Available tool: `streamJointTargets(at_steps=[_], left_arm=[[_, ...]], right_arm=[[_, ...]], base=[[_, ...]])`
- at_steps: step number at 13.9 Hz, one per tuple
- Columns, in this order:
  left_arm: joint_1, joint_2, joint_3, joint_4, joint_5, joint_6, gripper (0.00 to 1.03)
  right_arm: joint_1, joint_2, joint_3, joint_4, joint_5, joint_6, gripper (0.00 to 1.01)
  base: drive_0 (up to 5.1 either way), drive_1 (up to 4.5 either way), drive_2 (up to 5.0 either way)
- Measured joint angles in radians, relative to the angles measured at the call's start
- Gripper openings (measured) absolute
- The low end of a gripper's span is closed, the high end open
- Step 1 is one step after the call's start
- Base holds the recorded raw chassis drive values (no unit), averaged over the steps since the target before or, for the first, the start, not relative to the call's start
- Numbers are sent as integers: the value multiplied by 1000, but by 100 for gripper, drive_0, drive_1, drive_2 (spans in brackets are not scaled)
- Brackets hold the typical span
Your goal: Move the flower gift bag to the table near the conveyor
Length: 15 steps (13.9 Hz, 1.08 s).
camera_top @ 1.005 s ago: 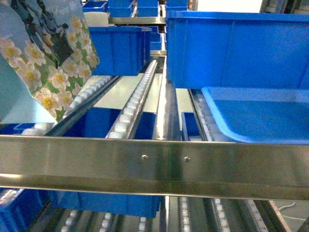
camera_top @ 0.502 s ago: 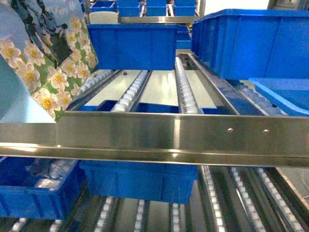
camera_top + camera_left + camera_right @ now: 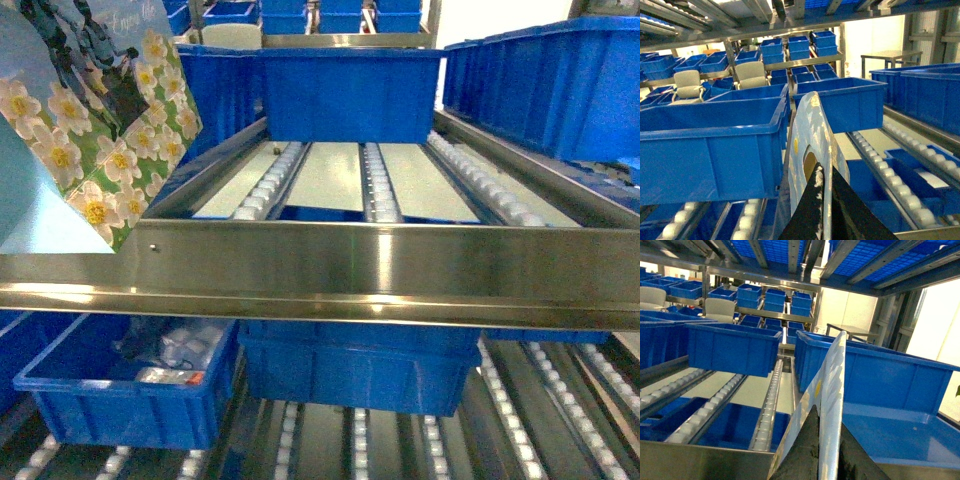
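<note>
The conveyor (image 3: 330, 270) fills the head view: a steel front rail, sloped tracks of white rollers behind it, and blue bins (image 3: 350, 95) on the tracks, with more on the level below. The bag (image 3: 95, 120), printed with white flowers on green, hangs tilted at the upper left, in front of the rail. In each wrist view the bag's thin edge stands upright between dark fingers: the left gripper (image 3: 824, 200) is clamped on it, and the right gripper (image 3: 826, 450) is closed on it likewise.
</note>
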Motion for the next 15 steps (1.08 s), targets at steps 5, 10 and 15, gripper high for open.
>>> streamJointTargets(at_steps=[5, 10, 15], left_arm=[[0, 0, 0, -2, 0, 0, 2], [0, 0, 0, 1, 0, 0, 2], [0, 2, 0, -3, 0, 0, 2]], right_arm=[[0, 0, 0, 0, 0, 0, 3], [0, 0, 0, -1, 0, 0, 3], [0, 0, 0, -3, -1, 0, 3]], base=[[0, 0, 0], [0, 0, 0], [0, 0, 0]])
